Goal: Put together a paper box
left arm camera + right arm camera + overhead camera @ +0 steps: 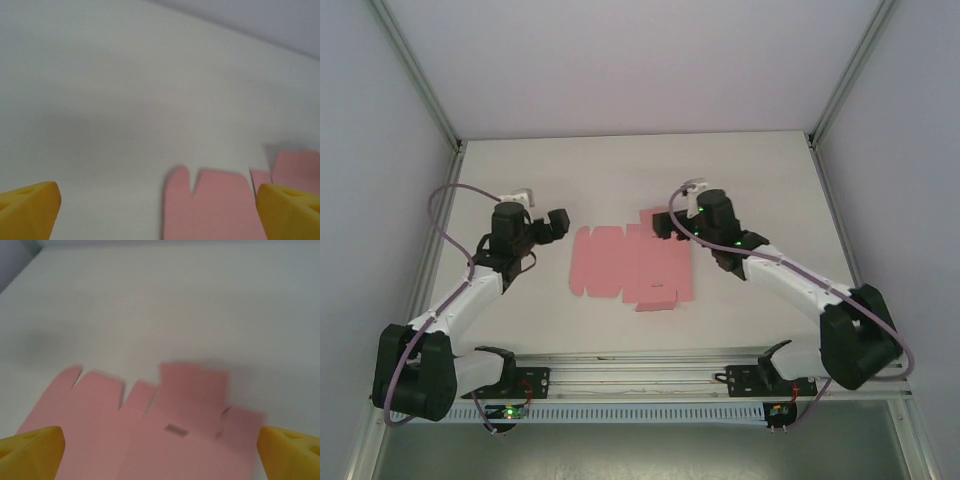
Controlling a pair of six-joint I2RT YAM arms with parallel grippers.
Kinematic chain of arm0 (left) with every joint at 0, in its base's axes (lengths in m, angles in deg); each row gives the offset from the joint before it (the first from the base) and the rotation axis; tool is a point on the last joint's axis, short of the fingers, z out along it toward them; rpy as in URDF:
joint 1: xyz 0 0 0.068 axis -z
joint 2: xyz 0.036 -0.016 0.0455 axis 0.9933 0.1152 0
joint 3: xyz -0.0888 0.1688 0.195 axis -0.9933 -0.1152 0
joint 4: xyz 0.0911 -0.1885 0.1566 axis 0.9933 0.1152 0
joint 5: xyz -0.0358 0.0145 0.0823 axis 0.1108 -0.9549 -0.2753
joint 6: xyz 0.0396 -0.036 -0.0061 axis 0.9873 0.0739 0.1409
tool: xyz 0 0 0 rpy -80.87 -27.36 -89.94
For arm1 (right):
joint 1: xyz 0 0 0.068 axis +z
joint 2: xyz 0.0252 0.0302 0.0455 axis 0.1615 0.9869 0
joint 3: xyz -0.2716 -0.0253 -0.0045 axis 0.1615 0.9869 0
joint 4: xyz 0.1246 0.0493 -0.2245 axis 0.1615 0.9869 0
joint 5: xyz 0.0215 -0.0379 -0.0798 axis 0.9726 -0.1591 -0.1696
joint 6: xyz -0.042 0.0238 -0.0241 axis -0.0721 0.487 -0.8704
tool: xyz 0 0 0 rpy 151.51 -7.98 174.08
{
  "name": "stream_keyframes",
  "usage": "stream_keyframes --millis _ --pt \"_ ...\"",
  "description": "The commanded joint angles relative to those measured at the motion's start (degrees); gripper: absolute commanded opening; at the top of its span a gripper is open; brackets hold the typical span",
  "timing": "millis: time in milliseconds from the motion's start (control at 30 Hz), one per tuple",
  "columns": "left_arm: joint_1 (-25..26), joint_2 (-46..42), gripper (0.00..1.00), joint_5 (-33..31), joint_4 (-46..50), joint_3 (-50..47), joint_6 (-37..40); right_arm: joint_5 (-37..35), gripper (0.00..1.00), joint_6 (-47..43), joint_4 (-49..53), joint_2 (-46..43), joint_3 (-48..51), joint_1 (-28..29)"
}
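Top external shows the flat pink paper box [630,265] sheet lying mid-way across the table [770,180], between both arms. Pushing a flap with the sheet unpinned could slide or crease the thin card. The left gripper [557,226] hovers just left of it and the right gripper [662,224] over its far-right flap, both spread wide and empty.

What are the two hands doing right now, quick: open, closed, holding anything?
Left hand: open, holding nothing.
Right hand: open, holding nothing.
The pink card lies on the table, ungripped.
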Motion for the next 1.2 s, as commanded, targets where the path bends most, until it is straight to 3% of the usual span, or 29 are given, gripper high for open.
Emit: stream_keyframes --millis 0,67,367,633,800,967,1067,1167 --pt "3.51 -0.22 1.00 0.93 5.51 -1.11 -4.10 9.07 0.97 7.18 3.80 4.89 -0.91 1.56" --pt "4.21 0.43 1.00 1.48 6.21 -1.29 -5.21 12.80 0.95 8.30 0.70 7.48 0.17 1.65" --pt "4.50 3.50 1.00 11.43 2.13 -3.75 -8.74 11.70 0.95 8.24 -0.93 14.50 3.74 -0.62" --pt "4.53 9.15 1.00 15.26 0.03 -3.36 -10.21 15.92 0.96 8.77 -7.59 18.36 7.93 -3.36" --pt "4.50 13.57 1.00 23.48 -9.32 -3.79 -12.41 16.03 0.96 7.95 -8.28 20.21 8.35 -4.00" --pt "4.57 18.36 1.00 26.77 -14.39 -3.04 -13.40 16.56 0.96 7.58 -9.90 20.87 9.40 -4.63" --pt "4.52 20.96 0.94 27.97 -16.13 -1.93 -12.44 17.84 0.96 6.99 -11.00 20.89 10.17 -5.21" --pt "4.51 22.65 0.80 27.89 -16.76 -0.49 -10.76 18.81 0.96 6.22 -11.94 20.91 10.77 -5.78"
